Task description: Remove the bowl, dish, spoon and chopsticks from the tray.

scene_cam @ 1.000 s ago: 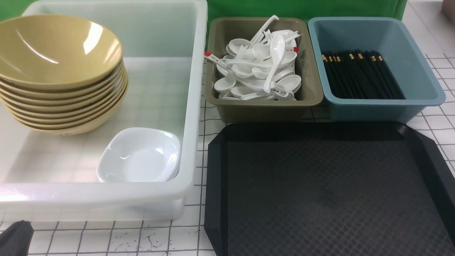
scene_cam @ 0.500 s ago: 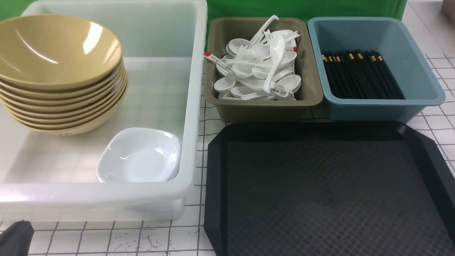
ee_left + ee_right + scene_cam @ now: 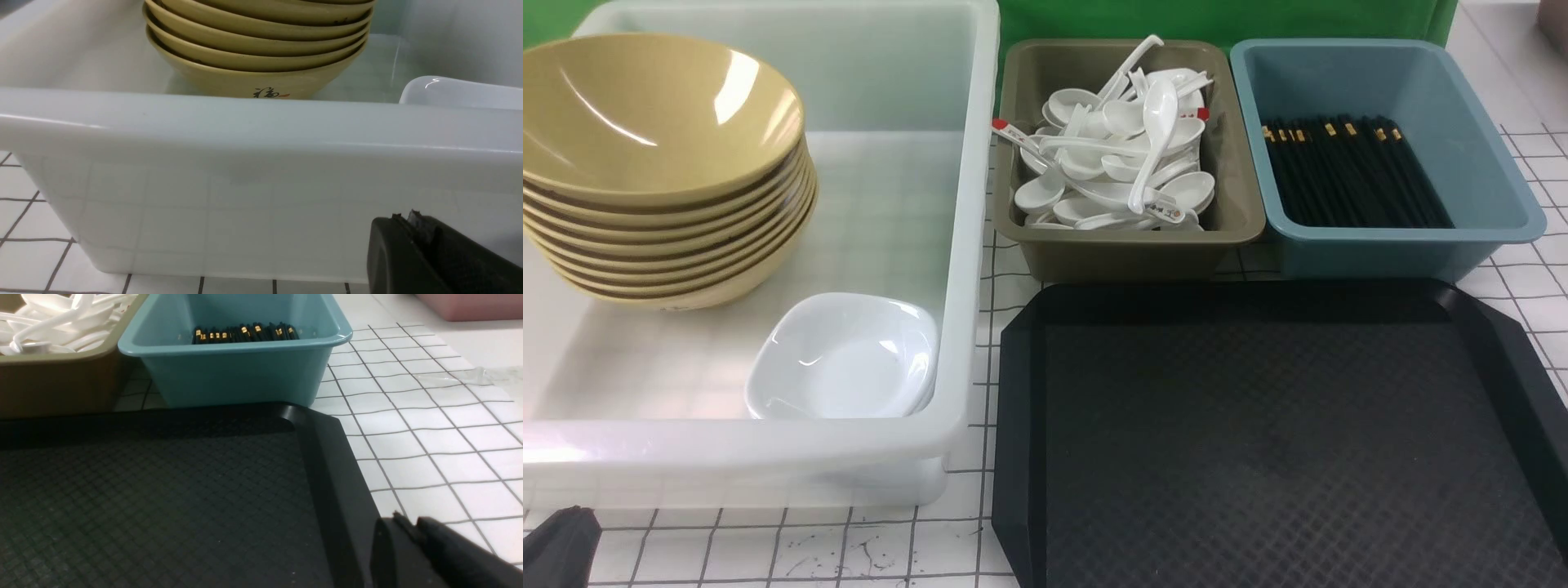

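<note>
The tray (image 3: 1282, 441) lies bare, so the clearing looks finished: the bowl (image 3: 658, 106) tops the stack in the white tub (image 3: 964, 245), the dish (image 3: 845, 359) sits beside that stack, the spoon (image 3: 1156, 135) rests on the heap in the olive bin (image 3: 1127, 245), and the chopsticks (image 3: 1352, 171) lie in the blue bin (image 3: 1405, 237). The left gripper (image 3: 408, 220) has its fingers pressed together, empty; the right gripper (image 3: 408, 524) looks closed too, mostly cut off
</note>
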